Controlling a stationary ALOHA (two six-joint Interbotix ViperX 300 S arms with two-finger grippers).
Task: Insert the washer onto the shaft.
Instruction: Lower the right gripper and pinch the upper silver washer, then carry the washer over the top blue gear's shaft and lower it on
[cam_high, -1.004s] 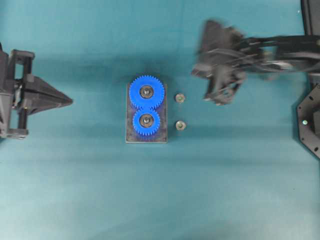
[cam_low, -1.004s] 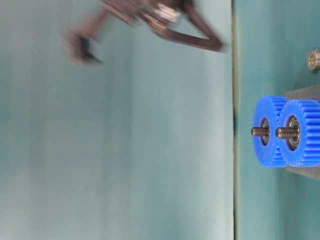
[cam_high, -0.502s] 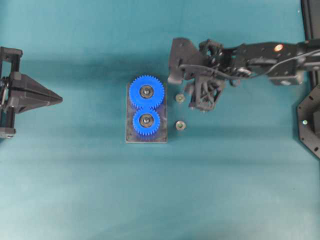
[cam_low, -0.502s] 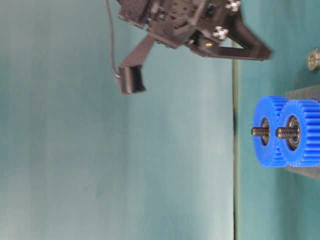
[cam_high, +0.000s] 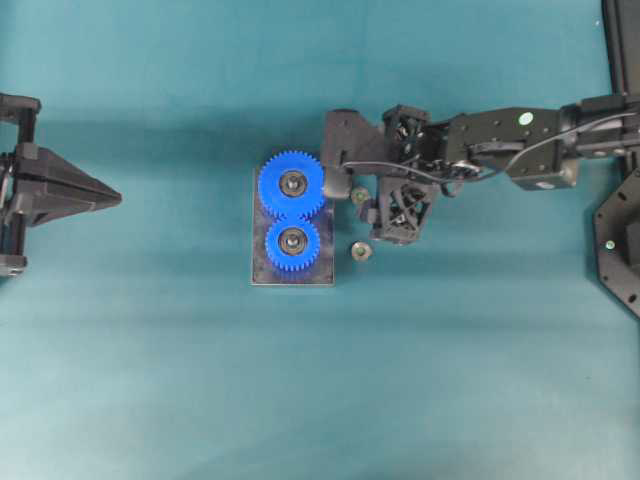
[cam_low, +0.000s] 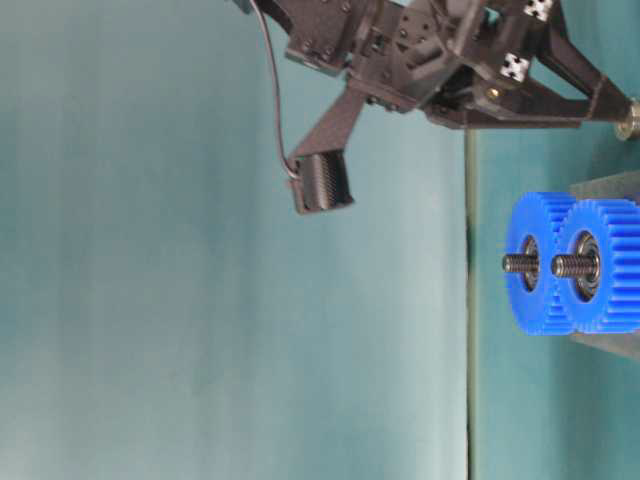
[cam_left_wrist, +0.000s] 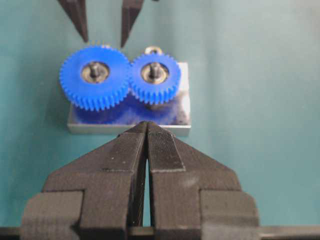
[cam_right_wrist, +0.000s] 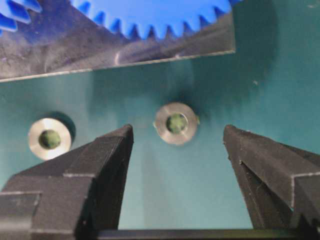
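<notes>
Two blue gears (cam_high: 293, 185) (cam_high: 292, 243) sit on a grey metal block (cam_high: 292, 277), each on a threaded shaft (cam_low: 517, 263) (cam_low: 560, 265). Two steel washers lie flat on the teal table just right of the block. My right gripper (cam_right_wrist: 178, 131) is open and low over the farther washer (cam_right_wrist: 175, 123), which lies between and just ahead of its fingertips (cam_right_wrist: 120, 140), untouched. The nearer washer (cam_high: 361, 251) lies free beside it. My left gripper (cam_left_wrist: 147, 125) is shut and empty, well left of the block (cam_high: 118, 198), pointing at it.
The block's edge (cam_right_wrist: 125, 57) and gear teeth (cam_right_wrist: 150, 20) are a short way ahead of the right fingertips. A black fixture (cam_high: 618, 240) stands at the table's right edge. Open teal table surrounds the block on the left and front.
The right arm has swung left and down from mid-air to the farther washer beside the block, and its jaws have opened. The left gripper has drawn back slightly to the left.
</notes>
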